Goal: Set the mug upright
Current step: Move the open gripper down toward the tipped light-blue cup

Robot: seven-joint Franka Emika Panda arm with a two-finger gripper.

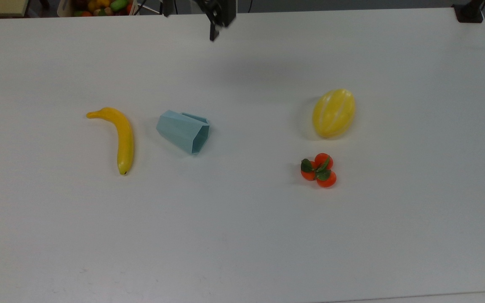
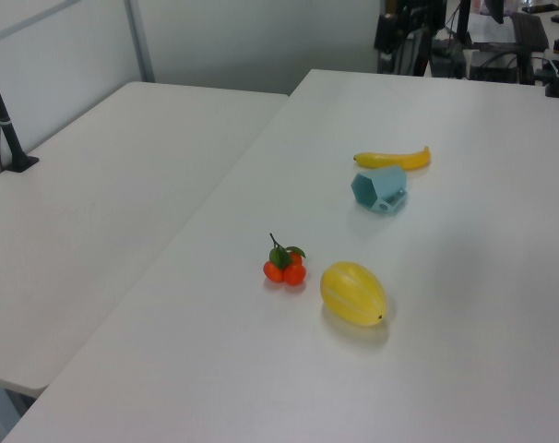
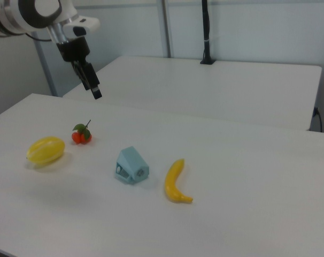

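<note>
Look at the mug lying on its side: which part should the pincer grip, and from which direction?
Probably the rim wall. The mug lies on its side on the table, its open mouth facing the top view's right, handle on the far side. Coming from above, one finger inside the mouth and one outside could grip the upper wall, then tip it upright.

White table (image 1: 242,235) spans top view, surface matte, light even, soft shadows. Second white table (image 2: 104,203) stands beside it on left view's left, narrow gap between two. Black pole (image 2: 5,111) rises from clamp at far edge of second table; in right view black pole (image 3: 205,32) stands before pale wall panels with grey metal frame (image 3: 164,27). Box of colourful fruit (image 1: 99,6) sits beyond table at top view's upper edge. Dark stands and equipment (image 2: 464,41) crowd left view's top right.
</note>
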